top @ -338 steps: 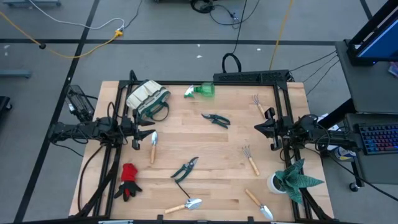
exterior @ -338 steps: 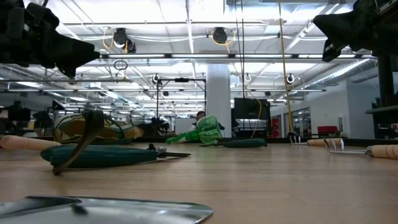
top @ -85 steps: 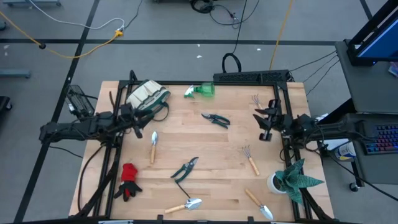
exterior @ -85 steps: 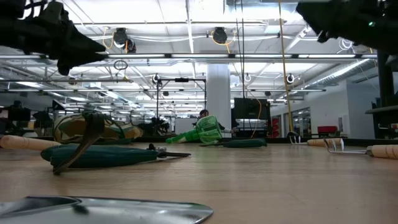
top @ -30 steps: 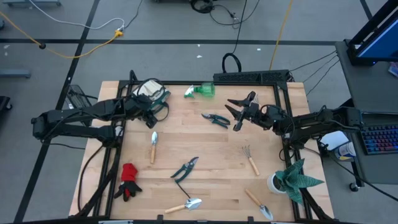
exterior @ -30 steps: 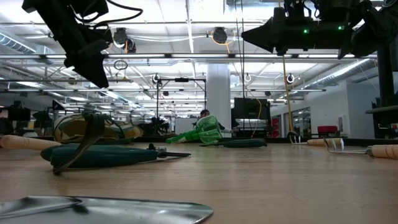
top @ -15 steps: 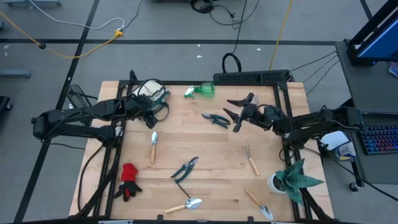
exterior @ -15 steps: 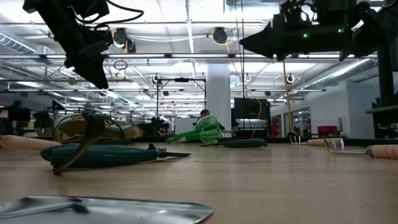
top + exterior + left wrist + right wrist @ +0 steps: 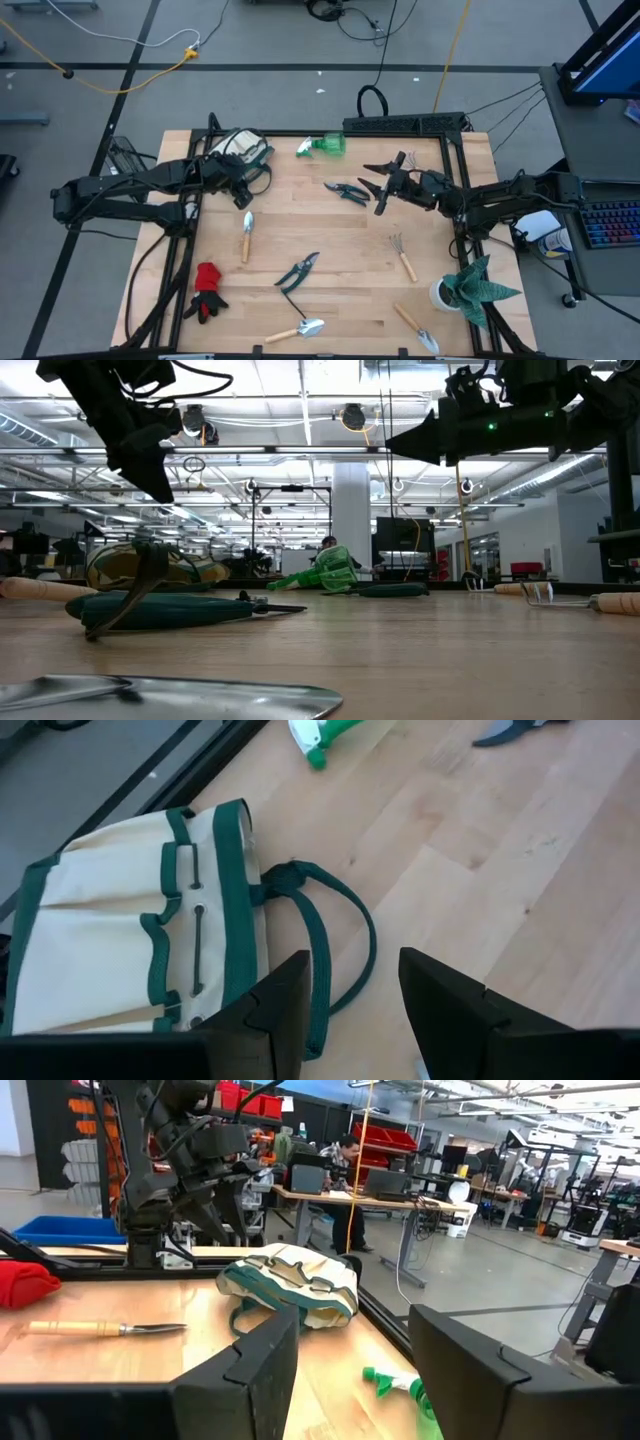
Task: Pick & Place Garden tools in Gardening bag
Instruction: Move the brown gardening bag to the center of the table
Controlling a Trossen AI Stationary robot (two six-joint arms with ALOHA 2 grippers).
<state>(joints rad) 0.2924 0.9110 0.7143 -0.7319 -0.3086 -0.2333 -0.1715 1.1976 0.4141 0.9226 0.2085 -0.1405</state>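
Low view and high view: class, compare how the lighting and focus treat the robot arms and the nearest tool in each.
Low view: bright ceiling lights backlight both arms into dark silhouettes, and the nearest trowel blade is a soft blur. High view: even light, faint shadows, the trowels and pruning shears stay crisp on the table.

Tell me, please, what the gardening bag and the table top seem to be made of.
The gardening bag looks like soft cream fabric, probably canvas, with matte green woven trim: it slumps, and seams and pockets show. Its green loop handle lies limp like webbing. The table top looks like pale wood planks, smooth and lightly sealed: grain lines and board joints are visible.
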